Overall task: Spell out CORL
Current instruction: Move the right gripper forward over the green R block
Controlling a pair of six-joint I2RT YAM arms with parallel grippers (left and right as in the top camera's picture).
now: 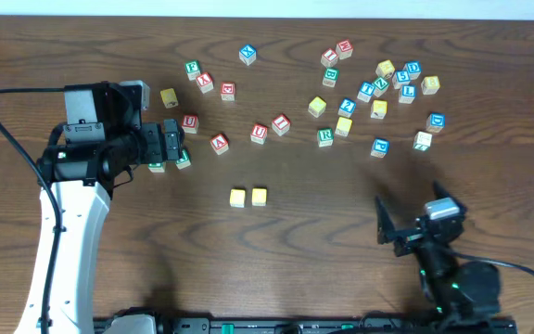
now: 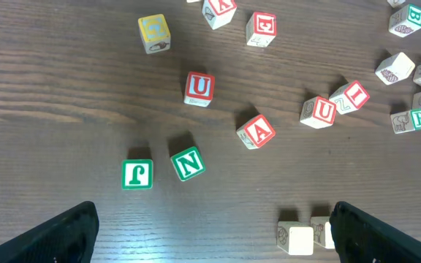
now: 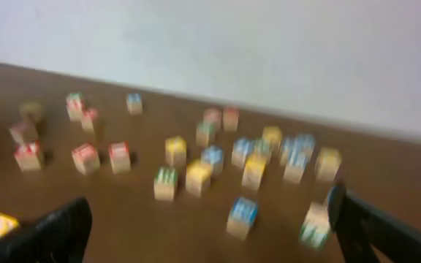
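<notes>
Two yellow-faced cubes [image 1: 237, 197] [image 1: 259, 196] sit side by side at the table's middle. They also show at the bottom right of the left wrist view [image 2: 296, 238] [image 2: 319, 232]. The green R cube [image 1: 324, 136] stands in the right cluster and shows at the right edge of the left wrist view [image 2: 419, 119]. A blue-lettered cube that looks like the L [image 1: 407, 93] is farther right. My left gripper [image 1: 170, 141] [image 2: 214, 241] is open and empty, above the green J and N cubes. My right gripper [image 1: 411, 223] [image 3: 210, 234] is open and empty at the front right.
Green J [image 2: 137, 174] and N [image 2: 188, 163] cubes lie just ahead of my left jaws. Red U [image 2: 199, 87] and A [image 2: 256, 131] cubes and a yellow cube [image 2: 154, 33] lie beyond. Several more cubes are scattered across the back right [image 1: 378, 109]. The right wrist view is blurred.
</notes>
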